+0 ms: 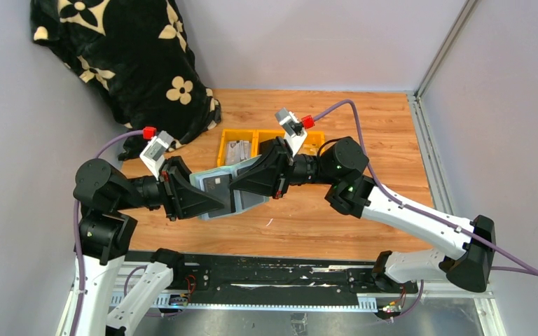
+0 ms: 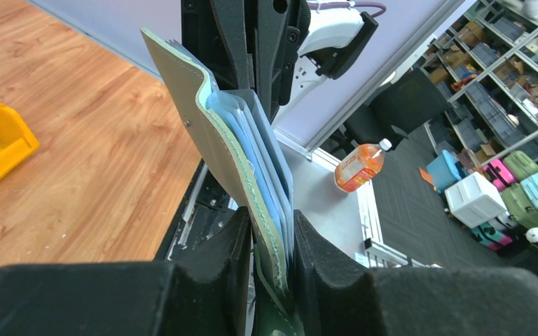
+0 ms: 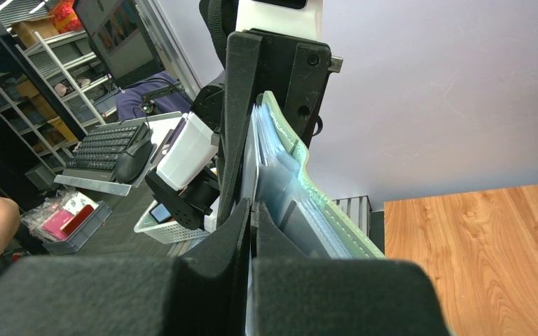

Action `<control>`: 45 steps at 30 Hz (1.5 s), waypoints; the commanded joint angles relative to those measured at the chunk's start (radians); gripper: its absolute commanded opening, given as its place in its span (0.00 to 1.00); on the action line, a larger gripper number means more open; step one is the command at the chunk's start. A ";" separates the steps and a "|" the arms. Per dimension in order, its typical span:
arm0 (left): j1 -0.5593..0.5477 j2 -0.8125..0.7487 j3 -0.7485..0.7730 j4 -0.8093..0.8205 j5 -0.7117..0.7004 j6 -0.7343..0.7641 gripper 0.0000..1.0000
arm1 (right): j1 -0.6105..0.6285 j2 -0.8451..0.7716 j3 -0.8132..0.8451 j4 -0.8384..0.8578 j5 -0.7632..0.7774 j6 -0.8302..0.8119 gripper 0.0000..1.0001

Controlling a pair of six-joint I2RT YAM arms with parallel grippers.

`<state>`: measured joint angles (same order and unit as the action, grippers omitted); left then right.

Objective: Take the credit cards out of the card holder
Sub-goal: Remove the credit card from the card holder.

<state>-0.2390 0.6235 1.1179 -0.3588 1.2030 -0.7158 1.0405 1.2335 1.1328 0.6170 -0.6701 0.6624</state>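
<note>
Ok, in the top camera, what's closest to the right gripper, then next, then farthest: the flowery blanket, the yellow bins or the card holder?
From the right gripper:
1. card holder, right at its fingertips.
2. yellow bins, just behind it.
3. flowery blanket, far left corner.

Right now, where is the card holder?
The card holder sits at the centre of the top view, clamped in the left gripper, with the shut right gripper at its right edge and the yellow bins just behind it.
</note>
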 commanded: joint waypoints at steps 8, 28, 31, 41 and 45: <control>-0.020 0.006 0.011 0.093 0.051 -0.025 0.03 | 0.026 -0.008 -0.085 -0.078 0.115 -0.040 0.00; -0.020 -0.011 0.050 0.009 0.006 0.060 0.00 | 0.026 -0.142 -0.270 0.069 0.228 0.003 0.00; -0.020 -0.009 0.050 0.004 0.016 0.067 0.00 | 0.026 -0.147 -0.250 0.039 0.220 -0.009 0.00; -0.020 -0.004 0.092 -0.145 -0.027 0.208 0.00 | 0.011 -0.177 -0.233 -0.029 0.206 -0.029 0.00; -0.020 0.021 0.143 -0.358 -0.127 0.412 0.00 | 0.001 -0.176 -0.233 -0.038 0.207 -0.029 0.00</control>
<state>-0.2474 0.6369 1.1839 -0.5640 1.1324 -0.4973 1.0603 1.0565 0.8936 0.6575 -0.4808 0.6655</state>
